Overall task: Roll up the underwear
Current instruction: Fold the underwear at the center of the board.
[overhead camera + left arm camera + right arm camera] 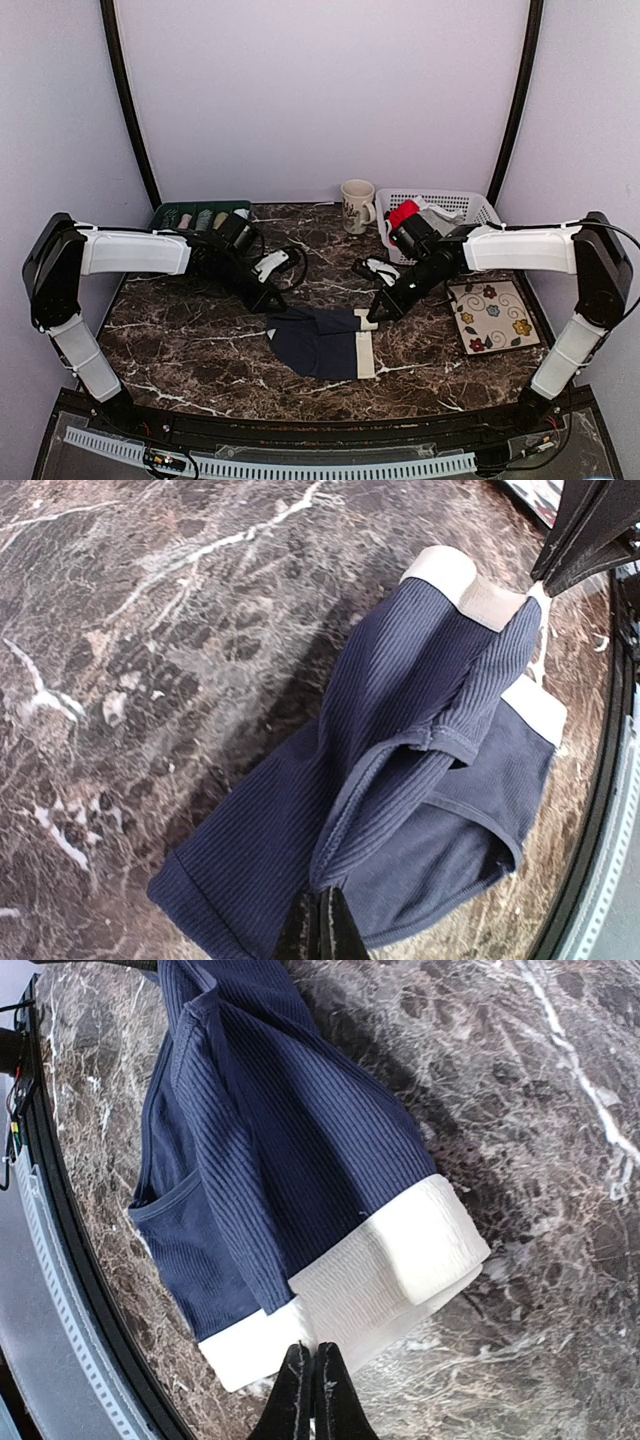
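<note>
**Item:** navy underwear (318, 342), one piece, white waistband (400, 1260), lying part-folded at mid worktop (200, 340), nearer the front edge than the back.

**Holds:** left fingers (298, 938) pinched narrow on a raised ridge of the navy cloth. Right fingers (292, 1395) closed narrow on the waistband's edge.

**Step:** we judge this to be the folding stage, with no roll begun yet. Next we need the cloth laid flat into a strip, then turned over from one end with both holds kept level.

**Room:** bare marble lies behind and to the left of the garment. The patterned mat (492, 315) is near on the right. The mug (357, 205), the basket (455, 205) with a red garment (403, 212), and the green tray (170, 212) are well apart at the back.

**Caution:** the front edge is near, so we would roll away from it.
</note>
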